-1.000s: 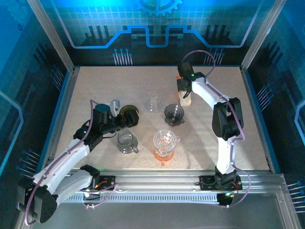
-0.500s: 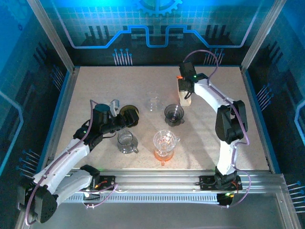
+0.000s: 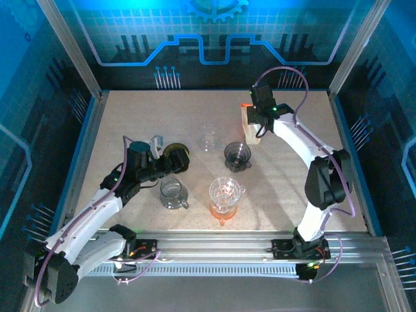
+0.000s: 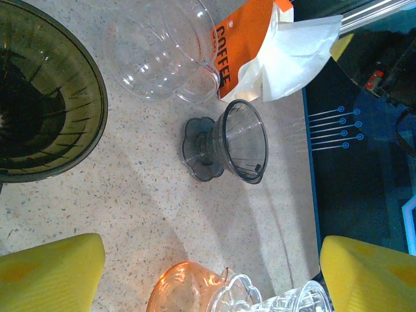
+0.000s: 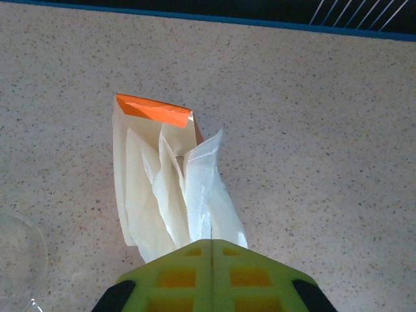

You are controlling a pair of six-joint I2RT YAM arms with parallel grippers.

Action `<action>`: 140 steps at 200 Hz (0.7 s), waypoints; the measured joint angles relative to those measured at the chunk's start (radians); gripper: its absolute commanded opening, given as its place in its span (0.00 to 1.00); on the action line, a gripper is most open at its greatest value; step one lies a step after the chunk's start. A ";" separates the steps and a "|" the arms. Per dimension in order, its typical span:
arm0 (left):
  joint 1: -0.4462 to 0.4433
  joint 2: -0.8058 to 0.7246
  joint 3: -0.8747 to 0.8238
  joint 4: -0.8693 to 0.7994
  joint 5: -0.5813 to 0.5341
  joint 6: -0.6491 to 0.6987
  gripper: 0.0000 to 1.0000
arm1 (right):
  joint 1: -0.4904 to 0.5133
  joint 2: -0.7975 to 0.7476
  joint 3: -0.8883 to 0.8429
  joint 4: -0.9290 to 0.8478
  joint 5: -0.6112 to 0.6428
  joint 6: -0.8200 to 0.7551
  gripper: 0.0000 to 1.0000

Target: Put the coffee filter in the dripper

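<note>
My right gripper (image 5: 211, 244) is shut on a white paper coffee filter (image 5: 207, 185) that sticks out of a cream filter bag with an orange flap (image 5: 153, 109). From above, that gripper (image 3: 255, 121) sits over the bag (image 3: 250, 132) at the back right. A dark grey dripper (image 3: 237, 155) stands just in front of the bag, and it also shows in the left wrist view (image 4: 234, 141). My left gripper (image 3: 166, 168) hovers beside an olive dripper (image 3: 176, 158), fingers (image 4: 55, 273) spread wide and open on nothing.
A small clear glass (image 3: 208, 139) stands left of the grey dripper. A clear dripper on an orange base (image 3: 225, 195) and a clear mug (image 3: 173, 193) sit nearer the front. Metal frame rails (image 3: 84, 162) border the table at the left, right and front.
The right arm's elbow has swung to the right and its gripper has shifted slightly right and back, still pinching the filter at the bag. The left arm has not moved.
</note>
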 measured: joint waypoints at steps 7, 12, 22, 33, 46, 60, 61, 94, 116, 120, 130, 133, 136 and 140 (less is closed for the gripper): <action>0.000 0.000 0.000 0.000 0.000 0.000 0.88 | 0.000 -0.021 -0.014 0.002 0.000 0.000 0.00; 0.000 0.000 0.000 0.000 0.000 0.000 0.88 | 0.000 -0.039 -0.025 0.002 0.000 0.000 0.00; 0.000 0.000 0.000 0.000 0.000 0.000 0.88 | 0.000 -0.070 -0.042 0.002 0.000 0.000 0.00; 0.000 0.000 0.000 0.000 0.000 -0.001 0.88 | 0.001 -0.108 -0.056 0.002 0.000 0.003 0.00; 0.000 0.000 0.000 0.000 0.001 -0.004 0.89 | 0.005 -0.159 -0.077 0.004 -0.001 0.008 0.00; 0.000 -0.001 0.000 0.000 0.001 -0.006 0.91 | 0.012 -0.215 -0.103 0.005 -0.006 0.015 0.00; 0.000 -0.001 0.000 0.000 0.001 -0.006 0.91 | 0.013 -0.222 -0.106 0.005 -0.006 0.016 0.00; 0.000 -0.020 0.000 -0.001 0.004 -0.008 0.97 | 0.042 -0.373 -0.172 -0.004 -0.032 0.037 0.00; 0.000 -0.040 0.002 -0.001 0.012 -0.015 0.99 | 0.084 -0.484 -0.213 -0.035 -0.058 0.050 0.00; 0.000 -0.044 0.003 -0.001 0.013 -0.015 0.99 | 0.095 -0.509 -0.220 -0.043 -0.067 0.053 0.00; 0.000 -0.051 0.004 0.000 0.018 -0.016 0.99 | 0.123 -0.555 -0.233 -0.064 -0.079 0.057 0.00; 0.000 -0.053 0.004 0.000 0.020 -0.016 0.99 | 0.132 -0.571 -0.237 -0.074 -0.085 0.058 0.00; 0.000 -0.055 0.004 0.000 0.021 -0.019 0.99 | 0.142 -0.585 -0.239 -0.083 -0.088 0.061 0.00; 0.000 -0.056 0.005 0.000 0.024 -0.019 0.99 | 0.154 -0.603 -0.241 -0.095 -0.095 0.060 0.00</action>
